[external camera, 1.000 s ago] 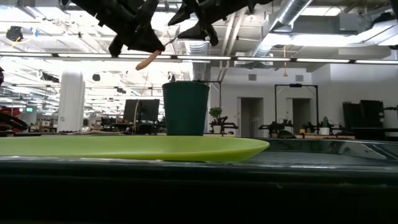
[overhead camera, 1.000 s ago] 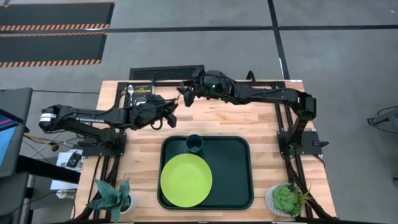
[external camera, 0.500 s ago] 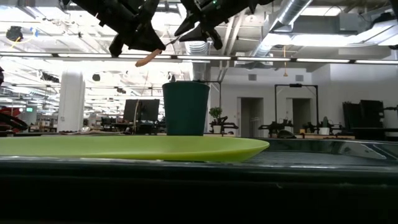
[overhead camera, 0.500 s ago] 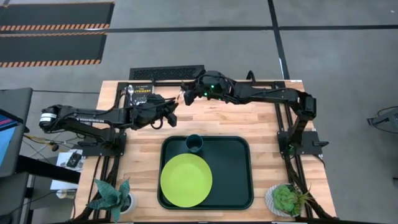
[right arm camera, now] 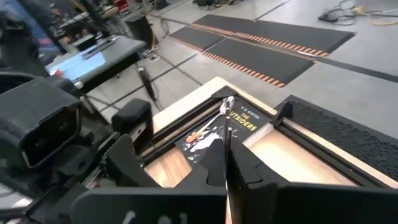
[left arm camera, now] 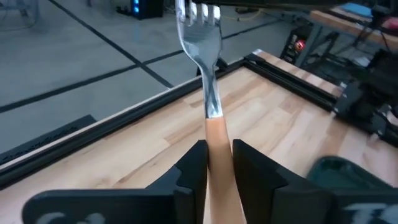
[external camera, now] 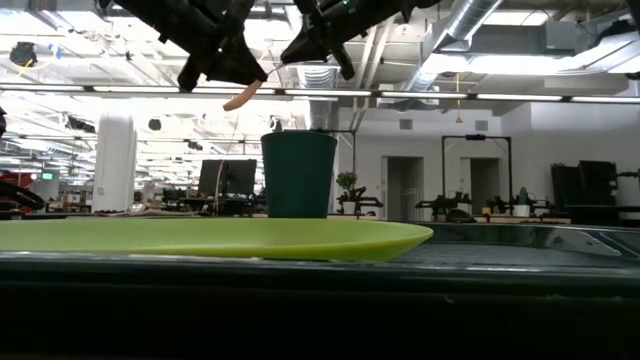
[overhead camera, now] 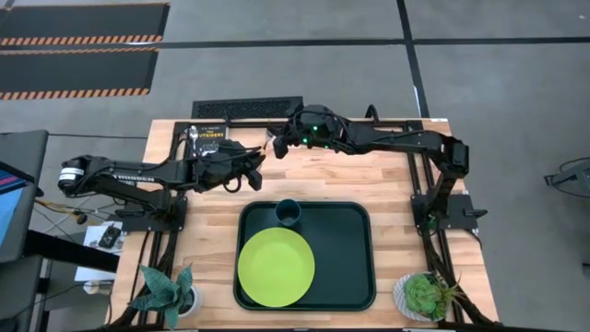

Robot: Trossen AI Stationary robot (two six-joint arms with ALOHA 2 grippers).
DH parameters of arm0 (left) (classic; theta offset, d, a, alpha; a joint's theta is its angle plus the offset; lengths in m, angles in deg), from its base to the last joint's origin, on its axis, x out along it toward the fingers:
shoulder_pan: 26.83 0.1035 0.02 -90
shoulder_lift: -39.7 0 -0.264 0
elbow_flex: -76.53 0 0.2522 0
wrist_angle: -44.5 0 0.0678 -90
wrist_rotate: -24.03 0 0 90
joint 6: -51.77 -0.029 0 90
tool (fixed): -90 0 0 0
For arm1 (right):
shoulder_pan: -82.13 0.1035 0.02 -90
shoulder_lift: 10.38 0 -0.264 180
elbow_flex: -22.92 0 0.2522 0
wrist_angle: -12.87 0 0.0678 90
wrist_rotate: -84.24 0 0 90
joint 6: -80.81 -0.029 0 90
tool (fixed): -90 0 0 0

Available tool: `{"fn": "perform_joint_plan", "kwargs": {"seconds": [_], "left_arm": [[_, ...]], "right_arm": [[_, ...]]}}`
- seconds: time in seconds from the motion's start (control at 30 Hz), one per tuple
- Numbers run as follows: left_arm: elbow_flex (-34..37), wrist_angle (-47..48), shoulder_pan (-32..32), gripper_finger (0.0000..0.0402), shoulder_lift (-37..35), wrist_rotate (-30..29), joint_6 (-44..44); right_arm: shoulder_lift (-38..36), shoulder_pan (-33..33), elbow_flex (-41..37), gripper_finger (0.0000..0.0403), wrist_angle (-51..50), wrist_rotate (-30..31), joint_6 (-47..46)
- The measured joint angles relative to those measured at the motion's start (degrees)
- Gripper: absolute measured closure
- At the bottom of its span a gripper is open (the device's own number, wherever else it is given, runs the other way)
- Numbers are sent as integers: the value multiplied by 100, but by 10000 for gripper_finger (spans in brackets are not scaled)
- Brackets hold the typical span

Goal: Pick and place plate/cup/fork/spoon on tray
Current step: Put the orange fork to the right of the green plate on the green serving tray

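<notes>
The lime-green plate (overhead camera: 276, 268) and the dark teal cup (overhead camera: 288, 212) rest on the dark green tray (overhead camera: 341, 267), the cup at its far edge. The fork (left arm camera: 211, 93), with silver tines and an orange handle, is held in the air over the table's far half, between both grippers. My left gripper (overhead camera: 247, 164) is shut on its handle. My right gripper (overhead camera: 275, 143) faces it from the right and is shut on the tine end. The spoon lies on the book at the table's far left. My left gripper pinches the fork's orange handle (left arm camera: 216, 134) between its two fingers. The fork lies along the fingers, tines pointing ahead toward the right gripper. The handle's free end (external camera: 238, 97) sticks out below the gripper. The fork is clear of the table. My right gripper holds the fork's silver tine end (right arm camera: 228, 118), pinched edge-on between its two fingers. A short silver tip reaches out past the fingertips. The fingers come roughly level from the table's right side. In the left wrist view the tines (left arm camera: 199, 11) meet its dark body.
A black book (overhead camera: 207, 138) lies at the table's far left, below the grippers. Potted plants stand at the near left corner (overhead camera: 166, 290) and the near right corner (overhead camera: 426, 295). The tray's right half (overhead camera: 346, 249) is bare.
My right gripper has moved a little toward my left gripper and slightly down, closing in on the fork's tine end. My left gripper has kept the fork almost still in the air.
</notes>
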Motion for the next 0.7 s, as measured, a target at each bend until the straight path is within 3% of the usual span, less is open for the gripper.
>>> {"fn": "perform_joint_plan", "kwargs": {"seconds": [0.13,0.27,0.43,0.57,0.7], "left_arm": [[0,54,-16,301,-5,270,-137],[0,65,-84,249,-5,366,-269],[0,169,-152,196,-120,418,-340],[0,445,-162,179,-390,513,-338],[0,584,-162,178,-691,505,-331]], "right_arm": [[-405,-296,-15,399,-207,-679,93],[-1037,-659,5,400,-733,-763,156],[-1894,-971,4,400,-2176,-1260,373],[-2608,-640,-317,401,-3444,-1327,487],[-3237,217,-1330,401,-3483,-1325,-136]]}}
